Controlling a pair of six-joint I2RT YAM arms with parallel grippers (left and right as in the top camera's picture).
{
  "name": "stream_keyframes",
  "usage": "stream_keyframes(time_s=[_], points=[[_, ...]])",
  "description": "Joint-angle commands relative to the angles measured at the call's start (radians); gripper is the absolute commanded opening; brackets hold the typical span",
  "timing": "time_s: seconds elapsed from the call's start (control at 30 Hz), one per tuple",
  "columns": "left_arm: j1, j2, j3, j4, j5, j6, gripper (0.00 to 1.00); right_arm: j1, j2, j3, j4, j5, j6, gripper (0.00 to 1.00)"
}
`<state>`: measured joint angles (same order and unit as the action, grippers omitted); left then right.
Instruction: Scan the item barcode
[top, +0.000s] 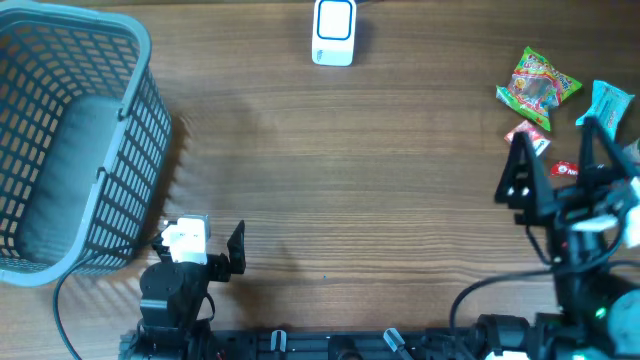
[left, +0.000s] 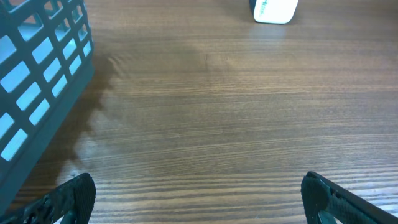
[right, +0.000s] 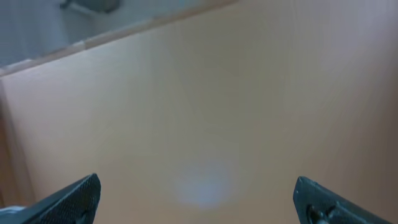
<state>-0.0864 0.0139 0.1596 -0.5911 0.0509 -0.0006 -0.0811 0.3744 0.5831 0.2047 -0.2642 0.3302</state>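
Note:
The white barcode scanner stands at the table's far edge, near the middle; the left wrist view catches its base at the top. Snack items lie at the far right: a green candy bag, a blue packet and a small red packet. No barcode shows on them. My right gripper hovers open just in front of these items, holding nothing; its wrist view shows only a blurred beige surface between the fingers. My left gripper rests open and empty near the front left.
A grey-blue slatted basket fills the left side of the table, its wall close on the left of my left gripper. Another small red packet lies partly under the right gripper. Cables run along the front edge.

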Motion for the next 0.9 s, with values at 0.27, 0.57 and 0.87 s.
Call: stream_keyframes(time_s=[0.27,0.57,0.87], points=[[0.005,-0.007,-0.005,0.003,-0.003,0.016,1.0,0.084,-0.324,-0.328,0.099,0.187,-0.013,1.0],[0.005,-0.007,-0.005,0.003,-0.003,0.016,1.0,0.087,-0.371,-0.512,0.222,0.207,-0.009,1.0],[0.005,-0.007,-0.005,0.003,-0.003,0.016,1.0,0.088,-0.372,-0.578,0.154,0.28,0.037,1.0]])
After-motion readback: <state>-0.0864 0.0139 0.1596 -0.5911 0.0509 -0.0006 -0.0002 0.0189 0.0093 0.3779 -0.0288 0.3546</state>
